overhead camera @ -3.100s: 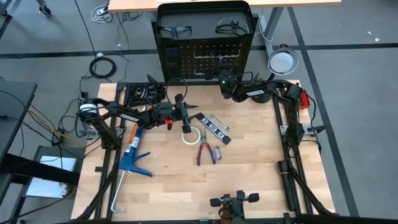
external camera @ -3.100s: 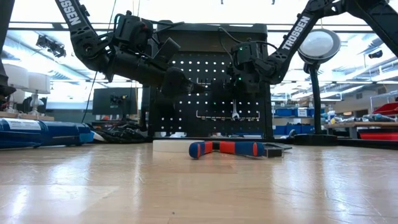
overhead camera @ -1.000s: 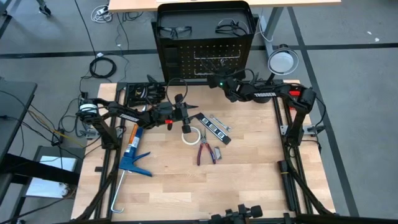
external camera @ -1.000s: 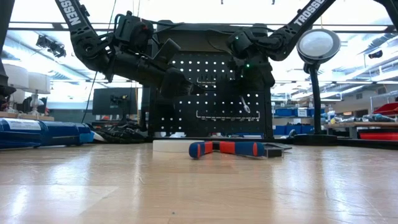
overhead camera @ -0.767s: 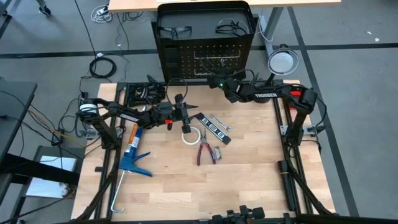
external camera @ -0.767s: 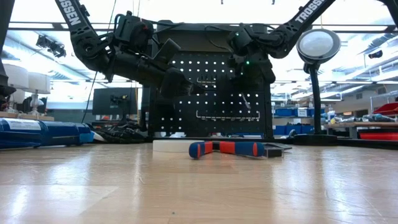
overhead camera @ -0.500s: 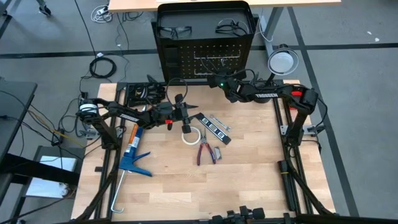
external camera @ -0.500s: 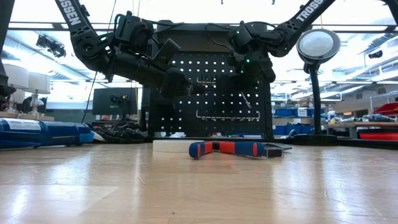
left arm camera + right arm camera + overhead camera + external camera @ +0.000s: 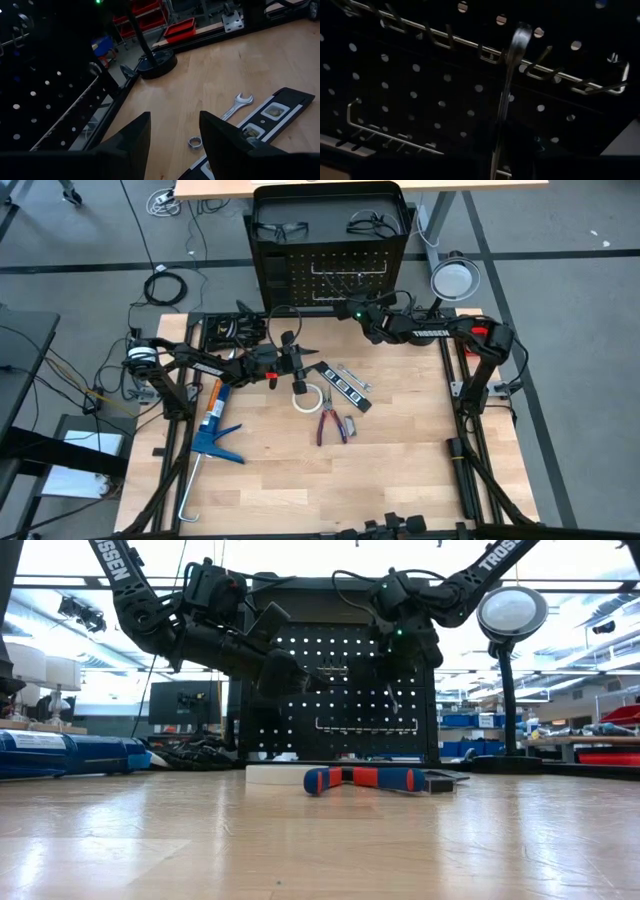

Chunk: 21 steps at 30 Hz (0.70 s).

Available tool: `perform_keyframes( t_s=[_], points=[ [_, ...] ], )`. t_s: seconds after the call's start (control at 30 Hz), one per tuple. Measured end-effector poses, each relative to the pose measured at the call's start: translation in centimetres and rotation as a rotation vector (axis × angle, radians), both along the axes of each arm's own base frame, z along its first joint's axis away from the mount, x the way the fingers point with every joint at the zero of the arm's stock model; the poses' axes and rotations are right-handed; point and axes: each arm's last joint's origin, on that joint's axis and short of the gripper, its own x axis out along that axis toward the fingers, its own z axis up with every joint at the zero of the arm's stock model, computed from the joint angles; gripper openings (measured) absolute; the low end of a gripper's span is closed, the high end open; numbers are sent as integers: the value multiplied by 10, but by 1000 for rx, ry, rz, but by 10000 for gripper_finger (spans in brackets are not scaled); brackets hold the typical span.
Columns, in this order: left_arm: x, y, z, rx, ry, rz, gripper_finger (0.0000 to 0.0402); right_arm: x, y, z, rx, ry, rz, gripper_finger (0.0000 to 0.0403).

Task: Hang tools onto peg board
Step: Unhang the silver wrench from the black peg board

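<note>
High view: right gripper [image 9: 352,308] sits at the peg board [image 9: 329,242], near the upper hook row. Left gripper [image 9: 303,360] hovers over the table [image 9: 400,450], just above the tape roll [image 9: 305,397]. Level [image 9: 350,390], pliers [image 9: 331,423] and caulking gun [image 9: 212,432] lie flat. Two safety glasses [image 9: 279,228] rest on top of the board's frame. Lamp [image 9: 453,278] stands beside the board.

Low view: "TROSSEN" reads on both arms. Pliers [image 9: 365,778] show red and blue handles. A thin wrench [image 9: 392,698] hangs tilted under the right gripper [image 9: 388,665], before the board [image 9: 340,680].

Left wrist: fingers [image 9: 127,142] stand wide apart, nothing between them. Seen here: a wrench [image 9: 236,104] and a small ring [image 9: 195,142] on the wood beside the level [image 9: 262,120].

Right wrist: closest look at the hooks. Jaws narrow, pinching the shaft of a wrench [image 9: 509,75], whose head reaches the upper hook rail [image 9: 485,50]; whether it is hooked on, cannot tell.
</note>
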Motion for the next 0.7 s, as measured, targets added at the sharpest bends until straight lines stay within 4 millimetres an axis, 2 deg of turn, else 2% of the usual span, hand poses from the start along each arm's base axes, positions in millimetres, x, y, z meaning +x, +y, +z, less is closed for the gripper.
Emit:
perform_keyframes(
  t_s=[0.7],
  points=[
    [0, 0, 0, 1, 0, 5, 172, 2, 13, -7, 53, 15, 2, 52]
  ],
)
